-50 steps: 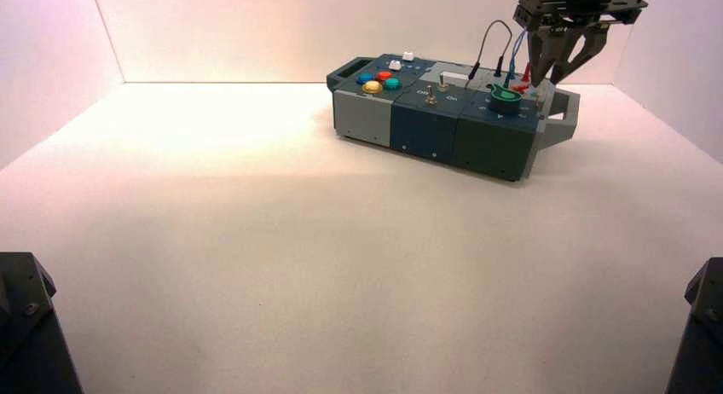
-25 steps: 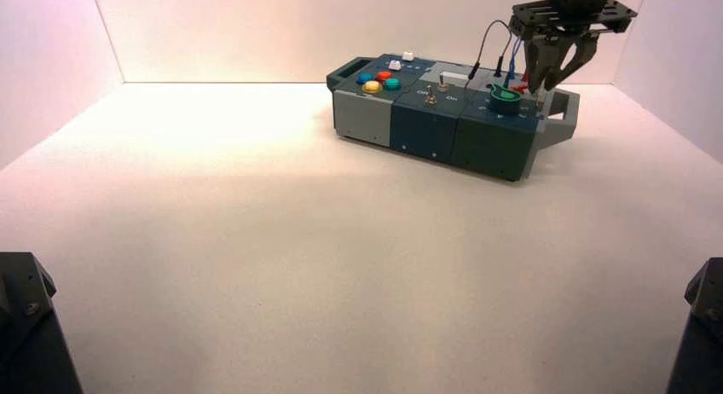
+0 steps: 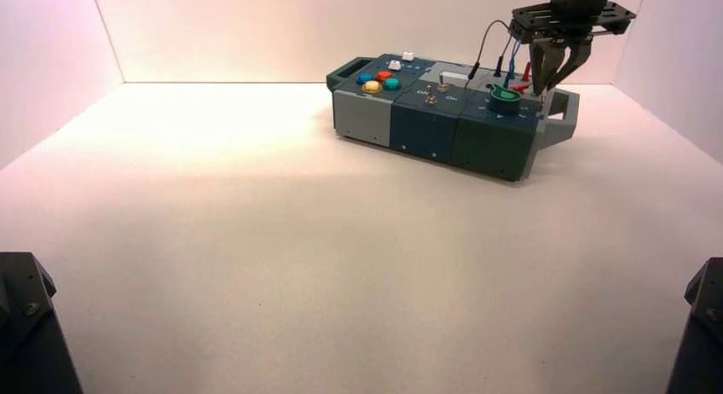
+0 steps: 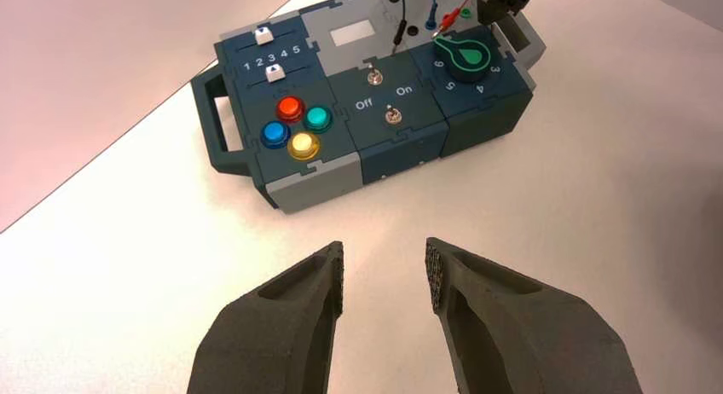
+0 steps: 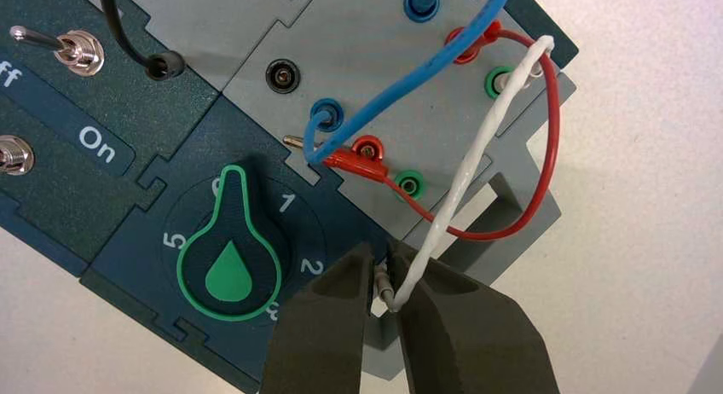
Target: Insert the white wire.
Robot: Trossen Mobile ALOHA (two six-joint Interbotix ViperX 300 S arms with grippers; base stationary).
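Note:
The white wire (image 5: 465, 168) runs from a green socket (image 5: 499, 80) at the box's far right corner down to its loose end. That end's small metal plug (image 5: 384, 283) sits between the fingers of my right gripper (image 5: 388, 270), which is shut on it just beside the green knob (image 5: 230, 270). A second green socket (image 5: 410, 184) stands free next to the red plug. In the high view the right gripper (image 3: 544, 85) hangs over the right end of the box (image 3: 426, 125). My left gripper (image 4: 385, 266) is open and holds nothing, well short of the box.
A red wire (image 5: 554, 130) loops past the white one, and a blue wire (image 5: 426, 66) and a black wire (image 5: 128, 36) are plugged in nearby. Two toggle switches (image 4: 391, 115), coloured buttons (image 4: 294, 125) and two sliders (image 4: 271, 73) fill the rest of the box. The box handle (image 3: 564, 112) lies under the right gripper.
My right gripper has dropped a little toward the box's right end and its fingers have closed from wide open onto the white wire's end. The left arm has not moved.

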